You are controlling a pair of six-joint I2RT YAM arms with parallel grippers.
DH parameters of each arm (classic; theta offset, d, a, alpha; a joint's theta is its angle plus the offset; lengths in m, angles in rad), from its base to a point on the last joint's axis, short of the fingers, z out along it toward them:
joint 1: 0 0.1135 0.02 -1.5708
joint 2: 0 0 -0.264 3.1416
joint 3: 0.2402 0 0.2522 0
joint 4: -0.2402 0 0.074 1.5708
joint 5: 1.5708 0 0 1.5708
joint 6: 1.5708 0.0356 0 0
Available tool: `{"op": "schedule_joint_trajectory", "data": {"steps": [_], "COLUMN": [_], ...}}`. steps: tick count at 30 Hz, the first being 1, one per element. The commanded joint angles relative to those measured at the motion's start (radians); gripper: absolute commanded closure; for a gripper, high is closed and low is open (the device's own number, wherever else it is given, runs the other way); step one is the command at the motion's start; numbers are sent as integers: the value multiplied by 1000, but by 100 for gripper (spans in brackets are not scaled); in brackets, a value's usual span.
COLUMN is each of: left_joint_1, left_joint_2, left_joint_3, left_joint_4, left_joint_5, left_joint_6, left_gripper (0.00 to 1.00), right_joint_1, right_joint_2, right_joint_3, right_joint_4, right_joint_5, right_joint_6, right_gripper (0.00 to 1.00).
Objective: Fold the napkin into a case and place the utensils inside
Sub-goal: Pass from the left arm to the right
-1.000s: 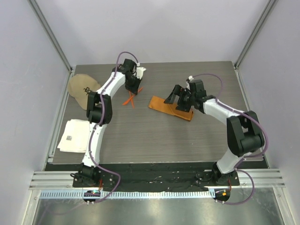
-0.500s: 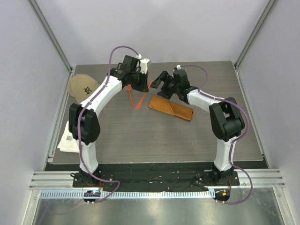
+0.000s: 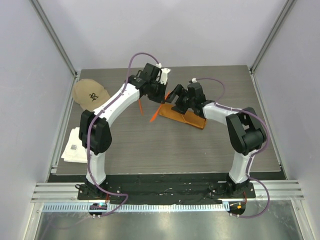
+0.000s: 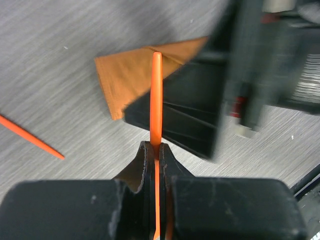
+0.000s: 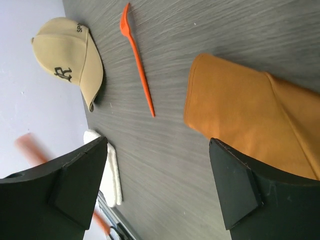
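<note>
The napkin is already folded into the case (image 3: 169,114), a narrow flat rust-orange sleeve that lies on the table (image 3: 150,150) a little toward 1 o'clock from its middle, its long side running from 10 to 4 o'clock. The left gripper (image 4: 156,149) is clenched on an orange utensil (image 4: 156,85). It holds the utensil near its middle, so a length sticks out on both sides of the jaws, and one points at the 10 o'clock end of the case. I judge it is held out so that the right gripper can take it. The right gripper (image 5: 157,142) stands at this same end of the case with its fingers (image 5: 80,185) spread wide and nothing between them (the cloth is beside one finger, but whether it touches I cannot tell). It is probably placed there to press or lift the mouth of the sleeve, so the cloth does not slip away. The second utensil, a fork (image 5: 137,60), lies free on the table at about 11 o'clock, between the case and the tan cap (image 5: 67,55), so its turn seems to come later. A white towel (image 3: 75,146) rests at 8 o'clock, well apart from the work
</note>
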Motion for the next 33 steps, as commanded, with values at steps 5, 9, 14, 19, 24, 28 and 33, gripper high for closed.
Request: {"op": "schedule_joint_trajectory", "data": {"steps": [5,9,14,19,24,28,33], "left_joint_1": [-7,-8,-49,-63,-63,-51,-45], "left_joint_2": [7,-11,-30,-46,-100,-241,-296], "left_joint_3": [2,-6,-13,-29,-78,-243,-346], "left_joint_4": [-10,-3,31,45,79,128,115], "left_joint_5": [-8,20,57,104,101,145,293], "left_joint_6": [-37,-41,-47,-69,-93,-122,-133], "left_gripper": [100,100,100,100,83,29,41], "right_joint_1": [-30,-29,-21,-20,-42,-124,-145], "right_joint_2": [-201,-184,-120,-78,-87,-88,-114], "right_joint_3": [-30,-29,-18,-77,-183,-315,-389], "right_joint_4": [52,74,162,336,571,823,1064], "right_joint_5": [45,22,-47,-136,-193,-288,-382], "right_joint_6": [-42,-22,76,217,308,399,450], "right_gripper": [12,12,23,54,99,99,99]}}
